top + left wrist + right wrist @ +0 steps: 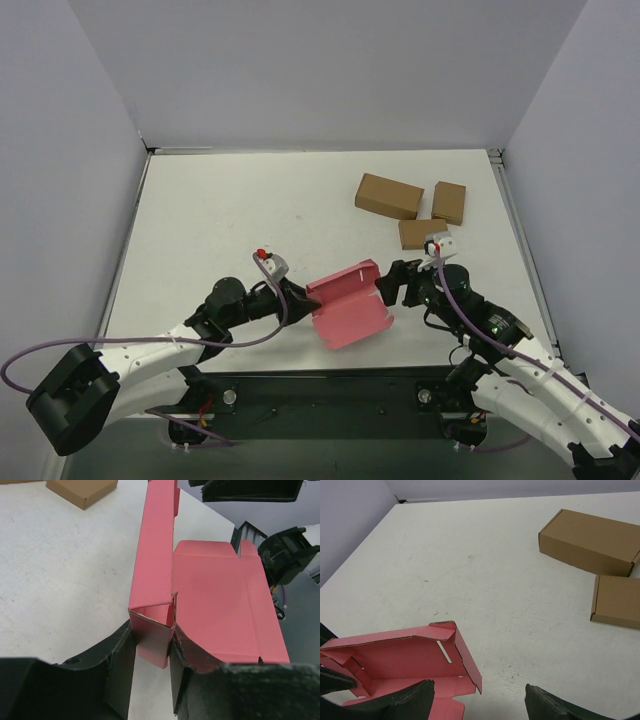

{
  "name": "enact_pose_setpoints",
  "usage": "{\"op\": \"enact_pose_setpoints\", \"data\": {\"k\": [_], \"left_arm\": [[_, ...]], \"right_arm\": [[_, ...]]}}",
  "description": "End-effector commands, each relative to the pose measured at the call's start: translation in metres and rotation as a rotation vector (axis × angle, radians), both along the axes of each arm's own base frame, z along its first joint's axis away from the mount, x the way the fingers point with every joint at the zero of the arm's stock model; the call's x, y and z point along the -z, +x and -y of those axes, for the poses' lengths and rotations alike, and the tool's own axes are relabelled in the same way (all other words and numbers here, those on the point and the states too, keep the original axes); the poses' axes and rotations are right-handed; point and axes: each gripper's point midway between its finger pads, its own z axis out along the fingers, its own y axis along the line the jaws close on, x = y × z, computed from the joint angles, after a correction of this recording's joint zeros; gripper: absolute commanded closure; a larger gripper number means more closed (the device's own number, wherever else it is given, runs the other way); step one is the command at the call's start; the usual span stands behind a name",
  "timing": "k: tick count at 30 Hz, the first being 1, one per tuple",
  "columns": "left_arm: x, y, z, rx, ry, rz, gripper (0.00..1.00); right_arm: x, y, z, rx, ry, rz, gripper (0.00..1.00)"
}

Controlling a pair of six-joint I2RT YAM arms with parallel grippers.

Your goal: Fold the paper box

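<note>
Pinching an upright end flap of the paper box [220,605], the left claw [152,640] has both fingers pressed onto the card, one on each face. The raised side wall runs straight ahead of this claw, and the flat lid panel spreads ahead and to its right.

The right claw [480,700] stands spread wide and grips nothing. The box's open tray lies just ahead and to its left, with the near corner close beside its left finger [405,700] (contact cannot be confirmed from the wrist view). Brown cardboard boxes [587,540] lie well ahead and to the right of that claw.

Handling assessment: the box appears to be thin card, light, and stiff only along its creases. Panels would likely bow or crumple under a hard squeeze, and the piece may turn in the left claw's grip if pushed from one side alone.

Recommended hold: edges and folded walls close to a crease, not mid-panel. With the left claw anchoring one end, the free short end wall nearest the right claw looks the soundest place for a second hold.
</note>
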Motion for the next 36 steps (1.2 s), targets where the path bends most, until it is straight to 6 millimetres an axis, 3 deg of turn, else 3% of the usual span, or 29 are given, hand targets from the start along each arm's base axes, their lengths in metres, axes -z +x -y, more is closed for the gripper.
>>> {"op": "enact_pose_setpoints", "data": {"k": [1, 7, 10, 14, 26, 36], "left_arm": [[-0.015, -0.013, 0.003, 0.080, -0.001, -0.025, 0.92], [-0.017, -0.016, 0.005, 0.103, -0.007, -0.034, 0.92], [-0.022, -0.017, 0.006, 0.110, -0.026, -0.030, 0.92], [-0.022, -0.015, 0.006, 0.104, -0.027, -0.029, 0.92], [-0.022, -0.017, 0.009, 0.125, -0.037, -0.041, 0.91], [-0.012, 0.005, 0.006, 0.002, 0.004, -0.081, 0.77]], "right_arm": [[-0.011, -0.001, -0.009, -0.085, -0.031, 0.039, 0.29], [0.002, 0.000, -0.016, -0.099, -0.011, 0.040, 0.36], [0.005, 0.000, -0.022, -0.112, -0.010, 0.037, 0.46], [0.018, -0.004, -0.026, -0.133, -0.050, 0.021, 0.51], [0.023, -0.006, -0.034, -0.134, -0.073, 0.040, 1.00], [0.026, -0.012, -0.037, -0.109, -0.108, 0.070, 1.00]]}}
